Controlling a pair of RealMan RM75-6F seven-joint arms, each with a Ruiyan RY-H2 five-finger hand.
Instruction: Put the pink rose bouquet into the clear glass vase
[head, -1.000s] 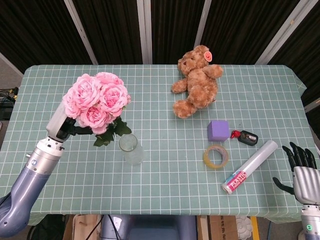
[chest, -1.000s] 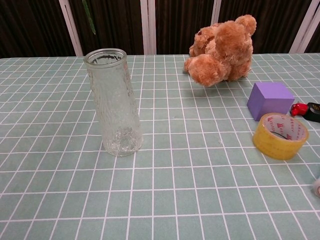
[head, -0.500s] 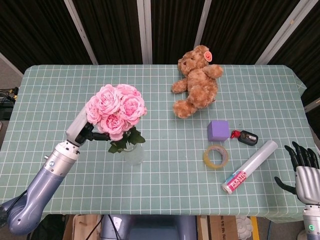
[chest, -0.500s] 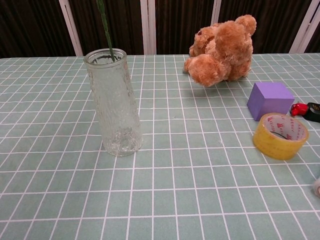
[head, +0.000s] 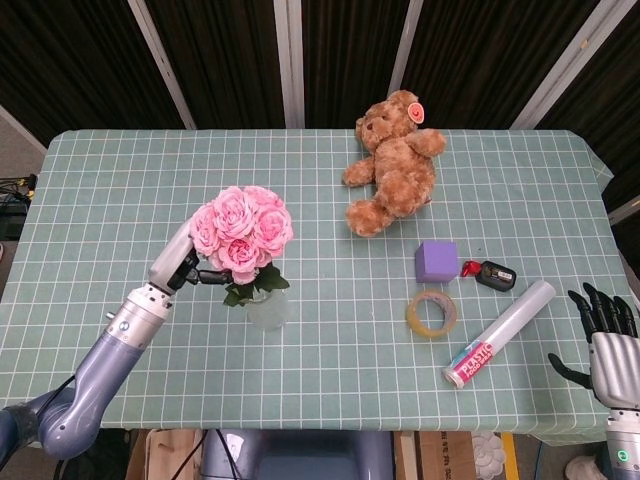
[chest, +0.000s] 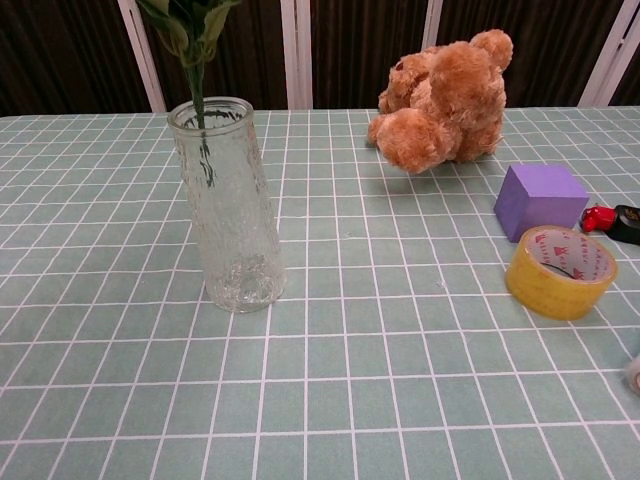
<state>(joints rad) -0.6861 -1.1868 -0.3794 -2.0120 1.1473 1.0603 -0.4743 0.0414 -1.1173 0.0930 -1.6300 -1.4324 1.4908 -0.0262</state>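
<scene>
The pink rose bouquet (head: 242, 232) hangs upright over the clear glass vase (chest: 229, 205), which stands left of the table's middle. In the chest view its green stem (chest: 199, 110) reaches down through the vase's mouth into the upper part, with leaves just above the rim. My left hand (head: 182, 265) grips the bouquet below the blooms from the left side. In the head view the vase (head: 267, 308) is mostly hidden under the leaves. My right hand (head: 602, 330) hovers open off the table's front right corner, holding nothing.
A brown teddy bear (head: 394, 163) lies at the back middle. A purple block (head: 436, 261), a yellow tape roll (head: 431, 313), a small red and black object (head: 490, 274) and a plastic wrap roll (head: 500, 333) lie to the right on the green gridded tablecloth (head: 120, 190).
My left hand carried the bouquet rightward over the vase and lowered it. The stem tip went from above the rim to inside the vase. The right hand stayed nearly still.
</scene>
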